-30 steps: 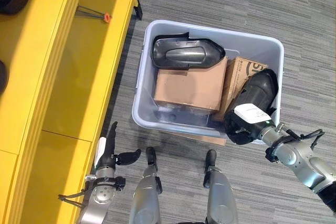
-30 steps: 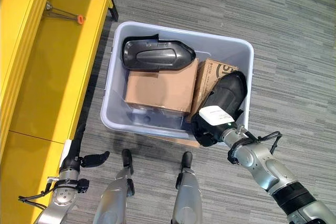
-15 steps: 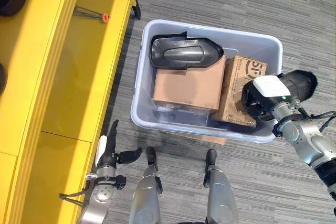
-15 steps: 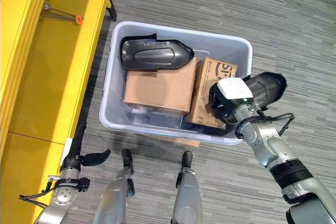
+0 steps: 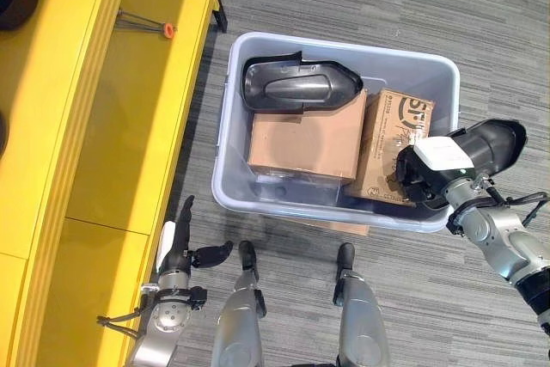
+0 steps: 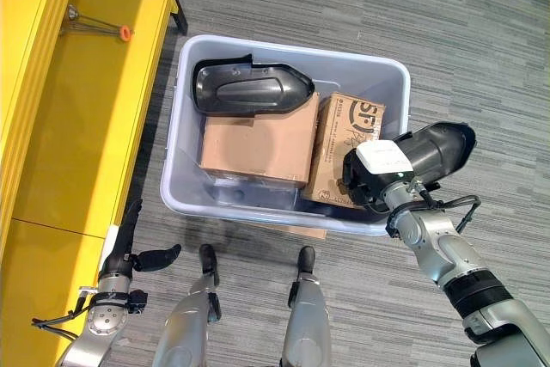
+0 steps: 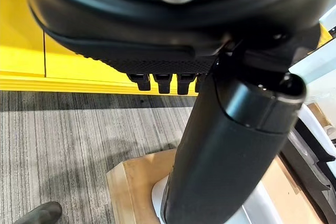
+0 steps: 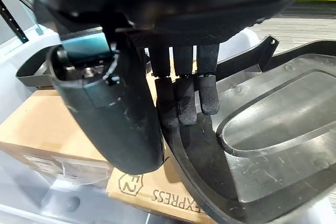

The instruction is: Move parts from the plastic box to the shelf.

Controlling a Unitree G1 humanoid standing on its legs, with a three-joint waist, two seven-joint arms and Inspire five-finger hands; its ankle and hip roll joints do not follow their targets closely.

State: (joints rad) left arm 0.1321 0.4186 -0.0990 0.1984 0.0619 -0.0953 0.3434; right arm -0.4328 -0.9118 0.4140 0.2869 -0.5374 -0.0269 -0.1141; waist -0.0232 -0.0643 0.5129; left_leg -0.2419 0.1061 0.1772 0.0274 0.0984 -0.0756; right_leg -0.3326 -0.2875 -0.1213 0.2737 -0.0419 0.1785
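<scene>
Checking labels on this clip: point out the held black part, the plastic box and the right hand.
Black part point(image 5: 494, 145), left eye view, its shell.
Plastic box point(image 5: 225, 148), left eye view, left wall.
Right hand point(image 8: 181, 95), right wrist view, on a finger.

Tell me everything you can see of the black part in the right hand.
The black part is a glossy, dark moulded plastic shell with a hollowed inside and a raised rim, scuffed in places. It hangs tilted over the right rim of the plastic box, beside a cardboard box. The right hand grips its edge, fingers curled inside the hollow.
</scene>
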